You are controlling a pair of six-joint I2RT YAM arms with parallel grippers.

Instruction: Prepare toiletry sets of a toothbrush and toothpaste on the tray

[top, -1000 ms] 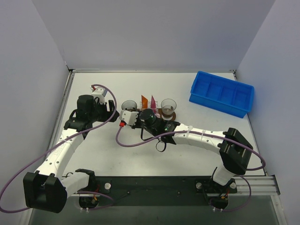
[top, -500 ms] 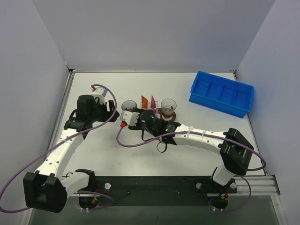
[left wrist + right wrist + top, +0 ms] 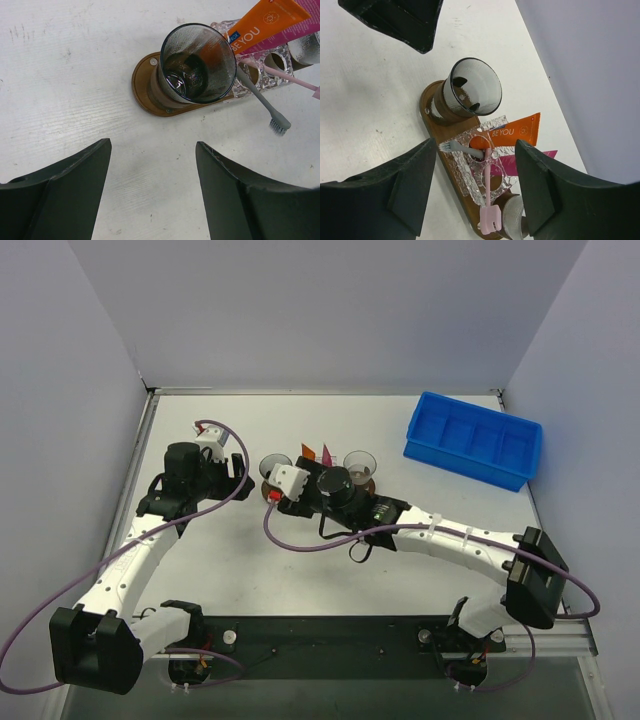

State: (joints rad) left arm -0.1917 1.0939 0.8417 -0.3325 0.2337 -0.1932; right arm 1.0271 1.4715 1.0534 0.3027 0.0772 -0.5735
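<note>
Top view: the brown tray (image 3: 368, 481) lies mid-surface, largely under the right wrist. Orange and magenta toothpaste (image 3: 309, 452) shows at its 12 o'clock edge.

Left wrist: the left fingers (image 3: 70, 190) are spread wide and empty, with the tray at 12 o'clock.

Right wrist: the right fingers (image 3: 402, 192) are also wide and empty. The pale-pink toothbrush (image 3: 487, 182) lies on the tray between them.

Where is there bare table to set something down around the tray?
Free: the strip between the tray and the back wall, the stretch left of the blue bin, and the patch before the left claw. Crowded: the tray, under the open right claw.
</note>
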